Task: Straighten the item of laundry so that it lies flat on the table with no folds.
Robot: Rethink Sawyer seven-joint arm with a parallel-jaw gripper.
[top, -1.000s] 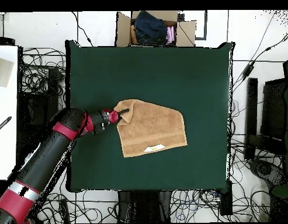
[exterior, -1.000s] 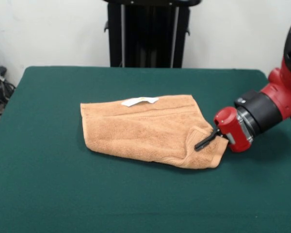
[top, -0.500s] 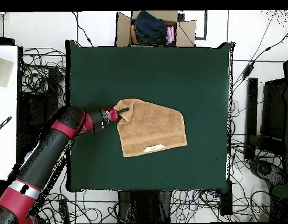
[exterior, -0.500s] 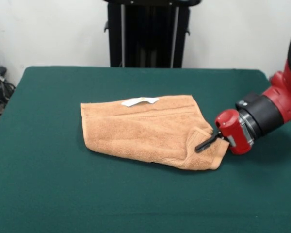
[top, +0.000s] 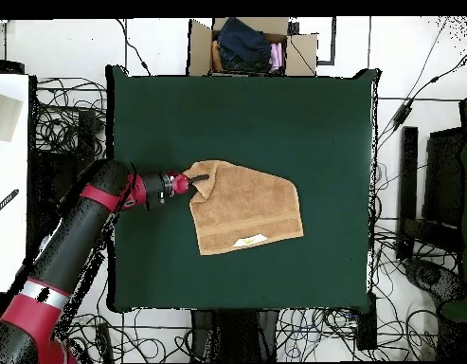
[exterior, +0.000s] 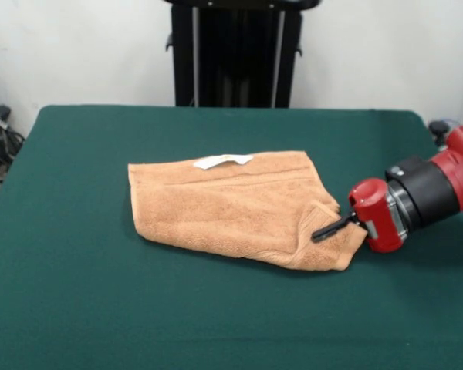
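Observation:
The orange-tan towel [exterior: 231,204] lies near the middle of the dark green table [exterior: 100,308], mostly spread, with its white label [exterior: 222,161] at the far edge. Its right near corner is folded back over itself. My gripper [exterior: 317,233] comes in low from the right, its black fingers lying together across that folded corner and looking shut on it. In the overhead view the towel [top: 251,204] lies near the table's [top: 275,114] centre, and the gripper [top: 203,177] is at its upper left corner.
The black pedestal [exterior: 235,54] stands behind the table's far edge. In the overhead view a cardboard box of clothes [top: 251,47] sits at the top edge, cables lie on the floor all round, and a white surface [top: 9,180] is at the left.
The red arm body has swung a little to the right and lower in the front view. The fingertips stay on the folded corner. The towel has hardly moved.

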